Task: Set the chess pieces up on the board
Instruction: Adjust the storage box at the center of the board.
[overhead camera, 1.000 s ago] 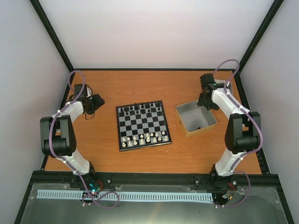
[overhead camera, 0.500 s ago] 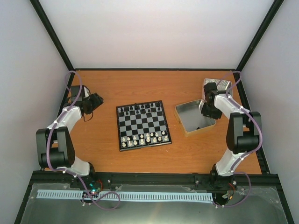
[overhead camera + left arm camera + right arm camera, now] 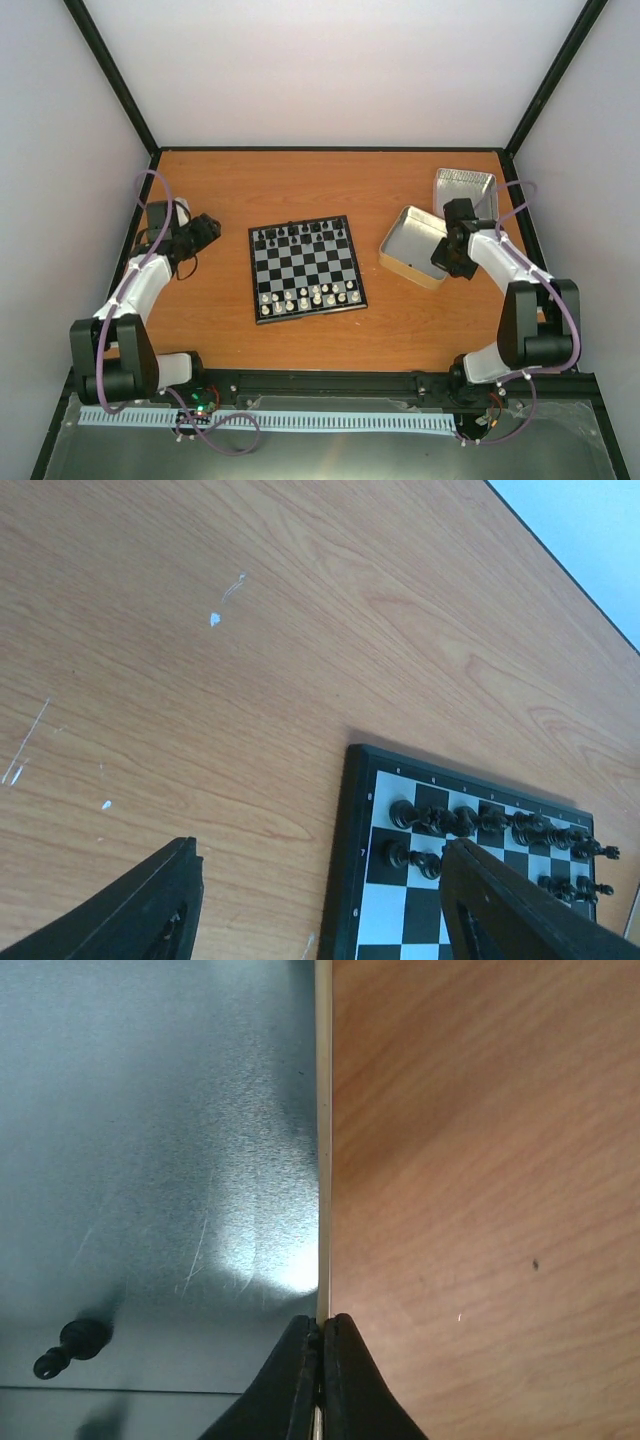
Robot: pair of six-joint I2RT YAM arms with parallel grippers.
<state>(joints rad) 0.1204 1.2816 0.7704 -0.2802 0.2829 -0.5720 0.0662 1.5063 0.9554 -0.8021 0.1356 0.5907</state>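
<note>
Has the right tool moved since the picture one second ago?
Yes. The right tool came toward the near table edge, away from the far tray, and pinches the nearer tin.

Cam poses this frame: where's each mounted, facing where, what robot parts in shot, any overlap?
Top external: fixed above and behind the arms, looking down on the table; both arms, left claw and right claw show.
Left wrist: on the left arm, facing across the table at the board corner and black chess pieces; open fingers frame the bottom.
Right wrist: on the right arm, looking down on the tin tray wall pinched in its shut claw.
Shared: top and left wrist see the board; top and right wrist, the tin tray.
</note>
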